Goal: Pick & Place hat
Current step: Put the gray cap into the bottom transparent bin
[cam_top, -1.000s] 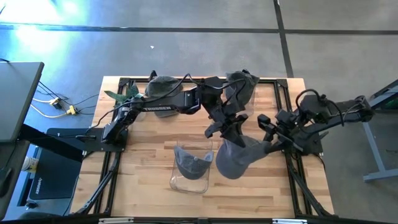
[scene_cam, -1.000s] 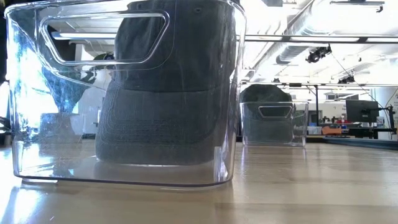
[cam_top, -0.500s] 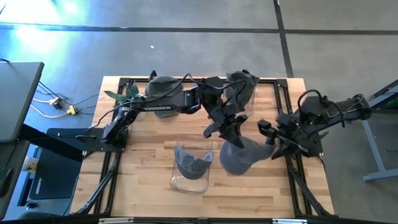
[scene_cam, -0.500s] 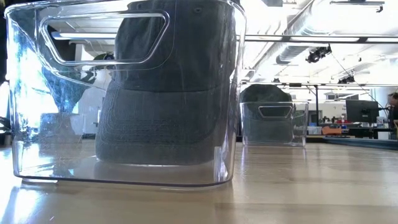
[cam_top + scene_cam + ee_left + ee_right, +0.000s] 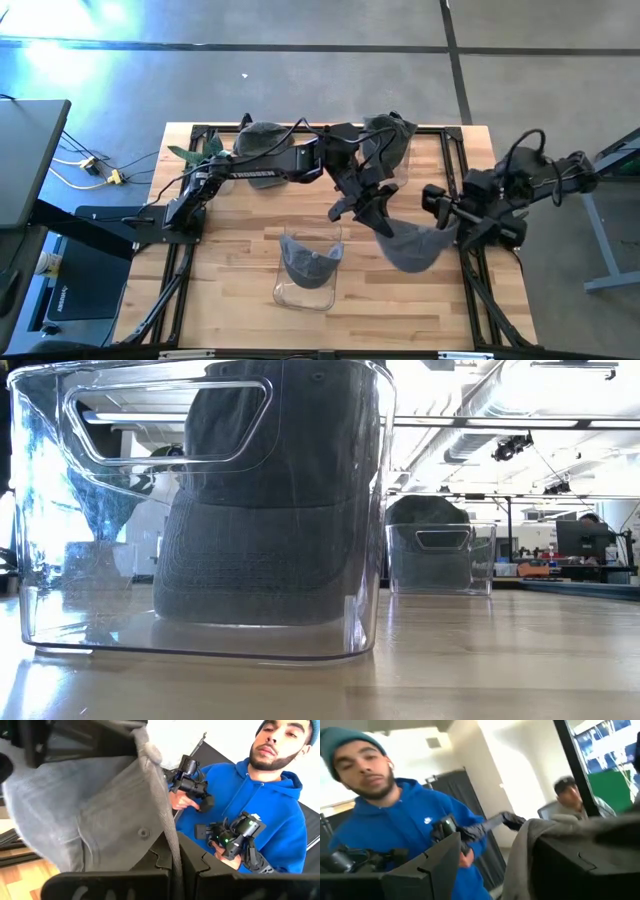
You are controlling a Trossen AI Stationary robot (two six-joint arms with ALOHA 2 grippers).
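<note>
Above the counter (image 5: 240, 250), right of the clear bin (image 5: 308, 268): grey cap (image 5: 412, 246) between left hand (image 5: 372, 213) and right hand (image 5: 447, 224), only the left pinching its edge.

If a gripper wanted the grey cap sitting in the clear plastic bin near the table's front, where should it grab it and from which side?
Probably from straight above, through the open top of the clear plastic bin. The grey cap sits inside the walls, so a sideways approach is blocked. Pinch the soft crown fabric, which bunches easily; the low view shows it rising near the rim.
</note>
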